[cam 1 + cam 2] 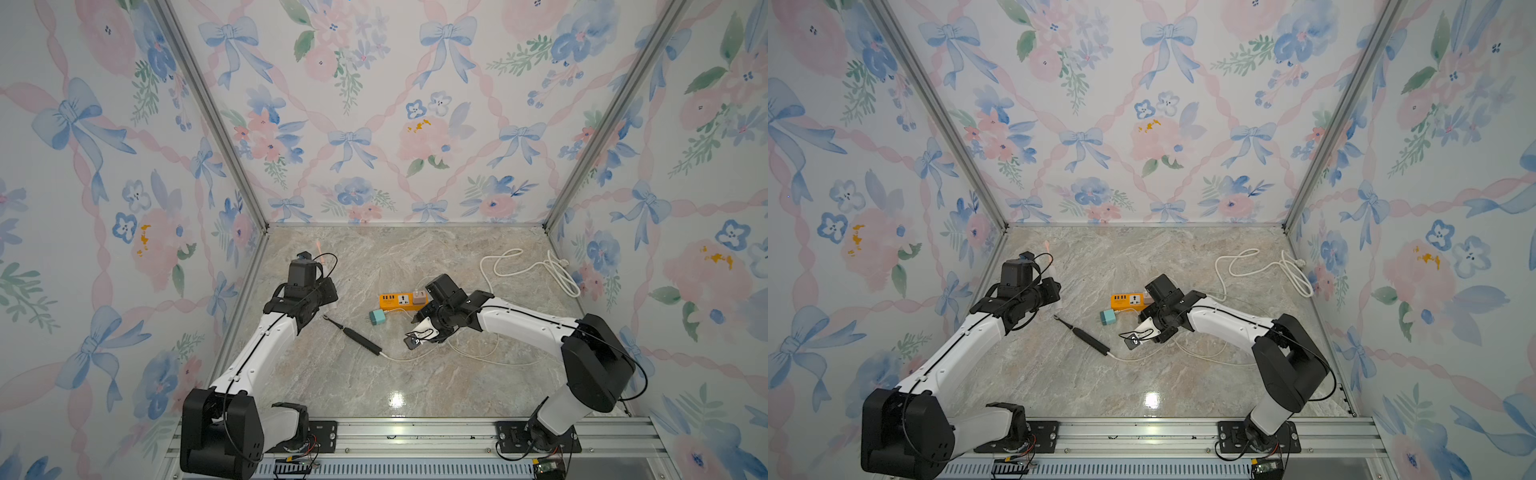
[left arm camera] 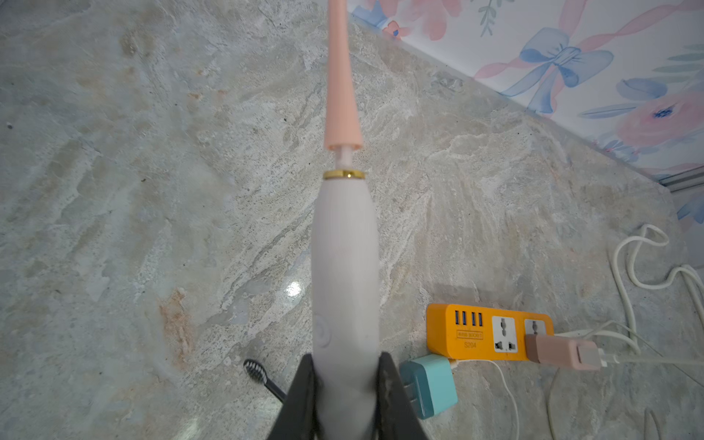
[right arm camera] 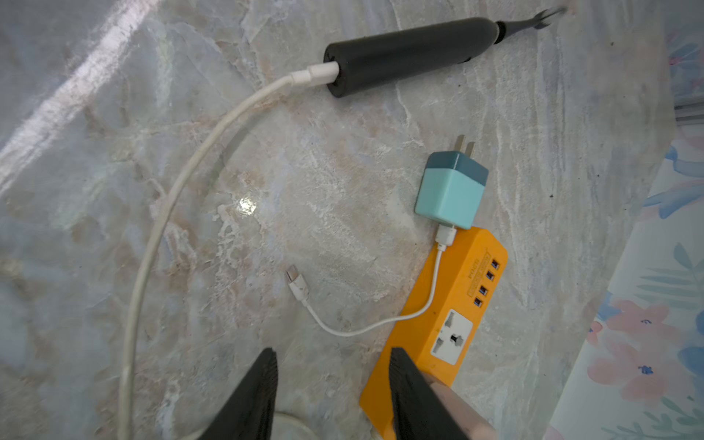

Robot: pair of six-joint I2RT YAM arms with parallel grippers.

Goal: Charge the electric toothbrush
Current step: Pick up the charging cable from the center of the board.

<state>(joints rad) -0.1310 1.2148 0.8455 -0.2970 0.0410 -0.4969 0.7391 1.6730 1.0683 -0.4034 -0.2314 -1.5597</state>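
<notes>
My left gripper (image 2: 346, 356) is shut on the lower body of a white electric toothbrush (image 2: 344, 247) with a pink head, held above the table at the left; its pink tip (image 1: 319, 247) shows in a top view. A black electric toothbrush (image 1: 361, 338) (image 3: 411, 53) lies on the marble with a white cable (image 3: 316, 72) plugged into its base. My right gripper (image 3: 331, 352) (image 1: 414, 338) hangs open with nothing between its fingers, beside the orange power strip (image 3: 449, 304). A loose USB-C plug (image 3: 297, 284) lies ahead of it, on the cable from the teal charger (image 3: 451, 188).
The teal charger (image 1: 377, 318) lies unplugged against the power strip (image 1: 397, 301). A pink adapter (image 2: 560, 352) sits in the strip's end socket. A thick white cord (image 1: 532, 266) coils at the back right. Thin cables loop on the table under my right arm.
</notes>
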